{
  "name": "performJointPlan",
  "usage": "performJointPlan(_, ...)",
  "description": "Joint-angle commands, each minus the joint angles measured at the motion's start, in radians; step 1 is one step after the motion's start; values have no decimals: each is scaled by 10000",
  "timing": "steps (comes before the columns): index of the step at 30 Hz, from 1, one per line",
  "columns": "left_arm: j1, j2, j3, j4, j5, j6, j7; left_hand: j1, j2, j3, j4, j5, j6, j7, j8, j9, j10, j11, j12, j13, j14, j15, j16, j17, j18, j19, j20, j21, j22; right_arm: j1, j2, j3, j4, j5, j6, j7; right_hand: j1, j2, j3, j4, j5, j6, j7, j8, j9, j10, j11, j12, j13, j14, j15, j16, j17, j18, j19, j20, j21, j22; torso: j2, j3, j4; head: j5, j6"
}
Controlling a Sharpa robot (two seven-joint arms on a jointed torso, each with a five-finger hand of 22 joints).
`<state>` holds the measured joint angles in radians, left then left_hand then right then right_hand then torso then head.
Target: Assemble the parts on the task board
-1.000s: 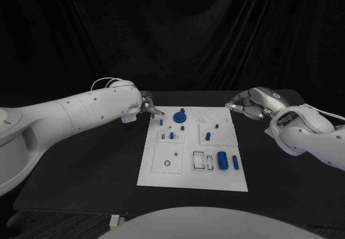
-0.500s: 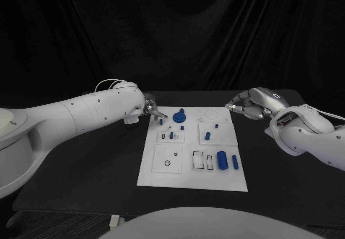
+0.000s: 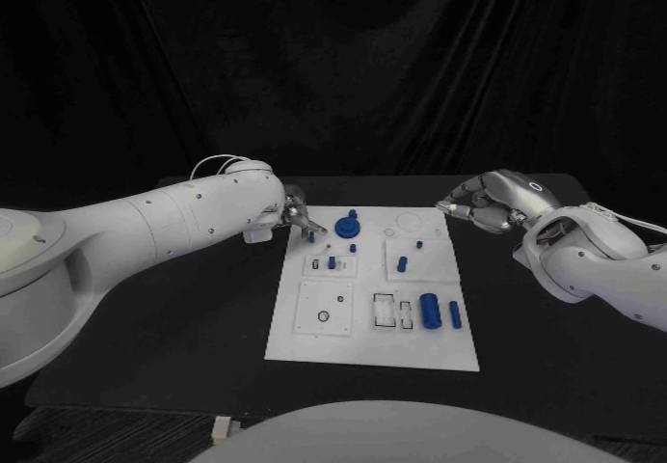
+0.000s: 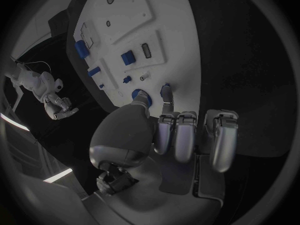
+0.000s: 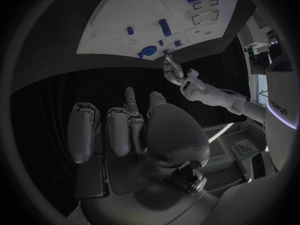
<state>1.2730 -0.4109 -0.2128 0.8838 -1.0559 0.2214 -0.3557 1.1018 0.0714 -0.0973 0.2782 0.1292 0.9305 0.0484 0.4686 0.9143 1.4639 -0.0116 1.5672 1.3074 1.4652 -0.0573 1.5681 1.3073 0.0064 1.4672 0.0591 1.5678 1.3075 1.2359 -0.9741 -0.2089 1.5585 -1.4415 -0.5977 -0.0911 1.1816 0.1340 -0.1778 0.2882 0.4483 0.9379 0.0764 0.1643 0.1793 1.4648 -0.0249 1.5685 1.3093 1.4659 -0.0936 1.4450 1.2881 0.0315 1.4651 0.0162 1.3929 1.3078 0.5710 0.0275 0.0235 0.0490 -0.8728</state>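
The white task board (image 3: 355,342) lies mid-table. My left hand (image 3: 293,216) hovers at its far left corner, thumb and one finger open around a small blue part (image 3: 311,232) (image 4: 165,90) right at the board's surface, the other fingers (image 4: 187,135) curled. Beside it stands a large round blue knob (image 3: 348,226) (image 4: 141,95). My right hand (image 3: 480,204) hangs off the far right corner with fingers (image 5: 119,130) curled in on nothing. The right wrist view shows the left hand (image 5: 173,69) by the board's (image 5: 181,20) edge.
Short blue pegs (image 3: 400,262) stand in the board's middle. A thick blue cylinder (image 3: 431,313) and a slim blue bar (image 3: 453,312) lie near its right edge, beside rectangular slots (image 3: 384,311). Black table (image 3: 167,328) surrounds the board.
My left arm has swung slightly toward the board and its hand has edged a little down and right at the corner. The right hand has not moved.
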Motion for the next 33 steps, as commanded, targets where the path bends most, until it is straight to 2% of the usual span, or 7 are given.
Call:
performJointPlan(1, -33, 53, 9, -35, 25, 276, -25, 139, 2, 39, -82, 201, -108, -4, 34, 124, 1069, -66, 36, 2634, 1056, -34, 27, 2635, -64, 1036, -70, 30, 2633, -25, -17, 7, 14, -18, 15, -5, 95, 20, -75, -1, -7, 16, 17, -52, -6, 1060, 45, 23, 2615, 572, 79, -61, -2, 127, 460, 75, -24, 2045, -4, 2, 2, -4, 2)
performJointPlan(4, -48, 87, 10, -89, 25, 289, -48, 200, 13, 75, -113, 380, -137, -6, 26, 215, 1069, -66, 36, 2634, 1056, -35, 27, 2635, -64, 1036, -68, 30, 2633, -26, -16, 7, 12, -18, 18, -3, 95, 20, -75, -1, -7, 16, 17, -52, -6, 1060, 45, 23, 2615, 572, 79, -61, -2, 127, 460, 75, -24, 2045, -4, 1, 4, -3, 2)
performJointPlan(6, -55, 107, 10, -139, 25, 301, -61, 307, 18, 138, -178, 653, -164, -10, 5, 319, 1069, -71, 36, 2634, 1056, -38, 27, 2635, -64, 1036, -69, 30, 2633, -26, -18, 7, 11, -18, 21, -3, 95, 20, -75, -1, -7, 16, 17, -52, -6, 1060, 45, 23, 2615, 572, 79, -61, -2, 127, 460, 75, -24, 2045, -4, 0, 3, -8, 2)
performJointPlan(11, -68, 142, 10, -223, 25, 331, -85, 392, 25, 195, -233, 858, -190, -11, -27, 386, 1069, -72, 36, 2634, 1056, -38, 27, 2635, -64, 1036, -71, 30, 2633, -27, -19, 7, 9, -18, 25, -3, 95, 20, -75, -1, -7, 16, 17, -52, -6, 1060, 45, 23, 2615, 572, 79, -61, -2, 127, 460, 75, -24, 2045, 2, -1, 8, -23, 2)
performJointPlan(33, -111, 326, 11, -467, 25, 201, 112, 477, 72, 304, -272, 1083, -335, 30, -204, 428, 1069, -47, 36, 2634, 1056, -23, 27, 2635, -64, 1036, -62, 30, 2633, -40, -11, 7, 1, -17, 69, -9, 113, 26, -90, 2, 8, 20, 18, -60, -8, 1060, 47, 23, 2615, 571, 79, -64, -7, 128, 458, 75, -29, 2043, 4, 0, 9, -31, 2)
